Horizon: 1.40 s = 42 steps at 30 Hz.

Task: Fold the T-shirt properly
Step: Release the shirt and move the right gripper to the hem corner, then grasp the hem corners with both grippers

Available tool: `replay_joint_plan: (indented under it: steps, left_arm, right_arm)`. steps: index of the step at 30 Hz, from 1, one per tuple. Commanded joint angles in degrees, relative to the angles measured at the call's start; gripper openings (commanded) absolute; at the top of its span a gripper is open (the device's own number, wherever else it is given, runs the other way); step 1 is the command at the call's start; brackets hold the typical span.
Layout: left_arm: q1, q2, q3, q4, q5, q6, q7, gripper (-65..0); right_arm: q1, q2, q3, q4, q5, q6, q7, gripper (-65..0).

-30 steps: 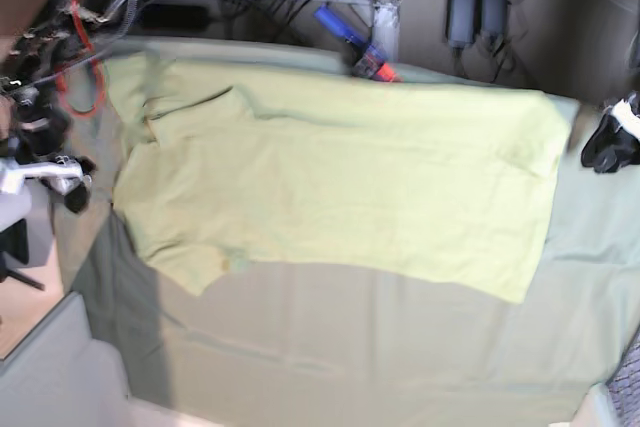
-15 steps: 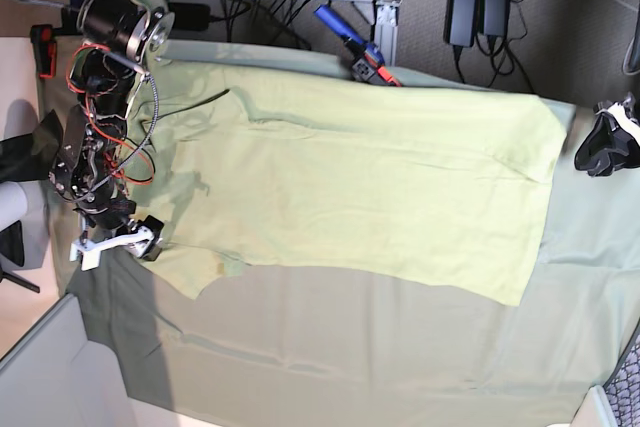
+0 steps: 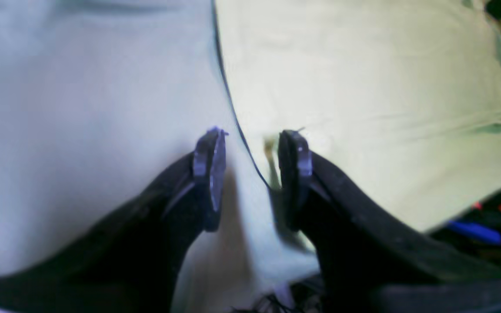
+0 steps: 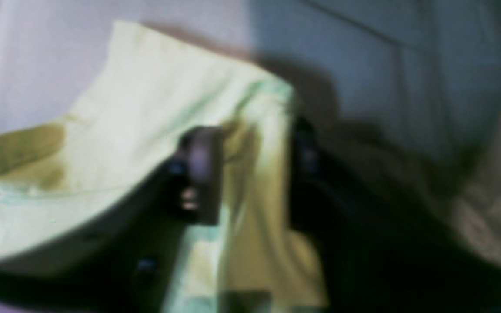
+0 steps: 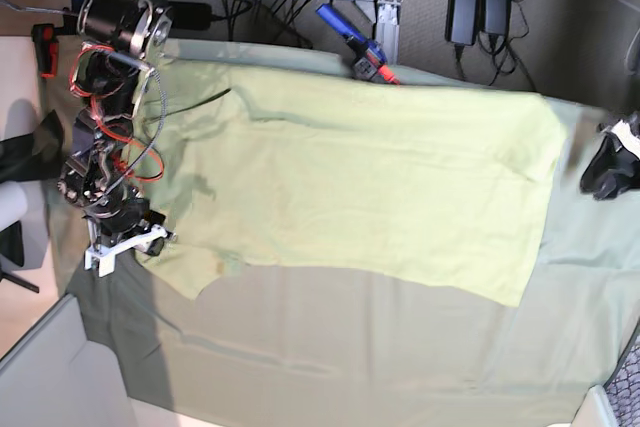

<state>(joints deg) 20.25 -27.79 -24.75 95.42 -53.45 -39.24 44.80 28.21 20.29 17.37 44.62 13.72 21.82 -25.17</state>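
Folding is not begun: the T-shirt [image 5: 350, 192] lies flat across the surface [image 5: 400, 357]. My right pincer [image 4: 250, 174] straddles its nine-o'clock sleeve, jaws apart; my left pincer [image 3: 248, 174] gapes over its three-o'clock hem.

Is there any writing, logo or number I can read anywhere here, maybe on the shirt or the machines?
None can be read.
T-shirt: plain, no print showing.
Tablecloth: plain.
Power bricks on the floor: any labels are too small to read.
Right end effector and left end effector: no markings visible; the right wrist view is blurred.
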Motion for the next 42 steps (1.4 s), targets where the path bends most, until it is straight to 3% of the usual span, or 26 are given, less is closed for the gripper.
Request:
replay_joint_plan:
  steps: [1,4,9,17,25,29,42]
  left_arm:
    - [-1.11,-0.98,0.17,0.90,-0.20,-0.76,-2.05,-40.5]
    - [-4.13,-0.98,3.34,0.87,4.79,-0.76,-4.61,-40.4]
    - [-10.56,-0.96,13.40,-0.26,13.99,0.90,-9.55,-28.0]
    - [-28.02,0.55,23.91,-18.43,19.96,2.62,-14.40,-27.9]
    - [-41.16,2.78,25.29,-38.93,26.40,2.62,-19.43,-27.9]
    - [-42.97,3.08,25.29,-44.26,27.17,2.64,-20.87,-27.9]
    - [-43.25,3.85,27.26,-44.37,22.29,2.14,-20.76,-28.0]
  right_arm:
    - [1.46,0.96,0.07,0.83,0.35,0.00,1.01,-52.6]
    - [1.44,0.81,0.07,0.83,0.37,0.02,2.73,-65.0]
    - [1.44,0.81,0.07,0.83,-0.79,0.04,2.67,-65.0]
    - [1.40,0.83,0.07,0.83,-0.87,0.04,2.23,-65.0]
    - [0.92,0.81,0.07,0.83,-0.83,0.02,2.23,-65.0]
    - [0.15,0.81,0.09,0.83,-0.83,0.02,2.32,-65.0]
    - [-0.15,0.83,0.09,0.83,-0.66,0.02,2.54,-65.0]
